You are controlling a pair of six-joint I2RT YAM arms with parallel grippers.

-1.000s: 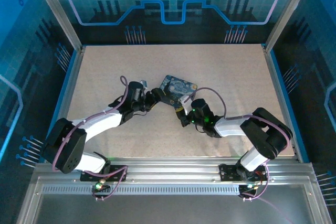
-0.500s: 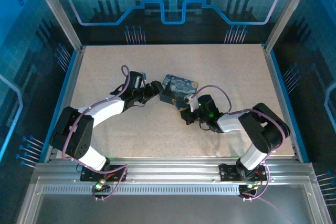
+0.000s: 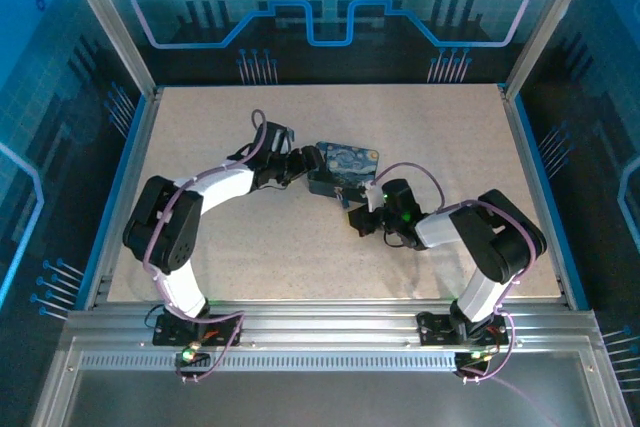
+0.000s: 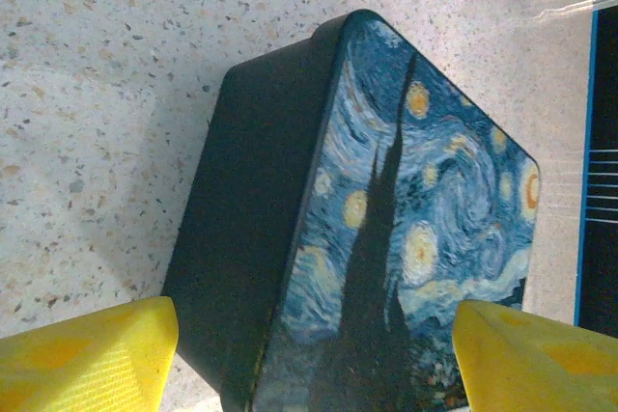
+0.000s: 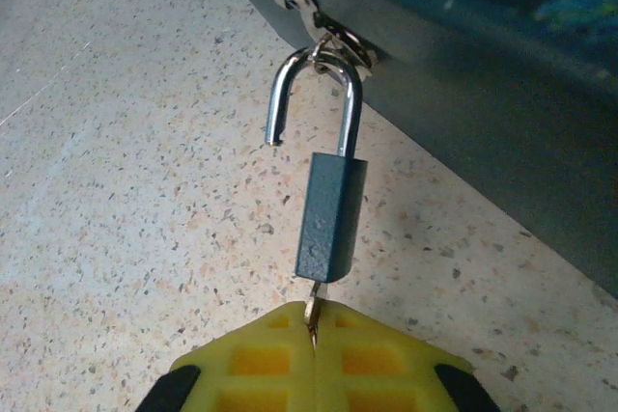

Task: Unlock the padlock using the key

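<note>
Blue tin (image 4: pixel 386 238) (swirly lid) between yellow claw fingers (image 4: pixel 87 359)

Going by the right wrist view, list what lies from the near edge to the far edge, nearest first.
right pincer shut on the key → padlock, its shackle swung open → tin

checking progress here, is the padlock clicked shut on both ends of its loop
No, in the right wrist view the padlock has one leg of its loop hanging free of the body.
</note>
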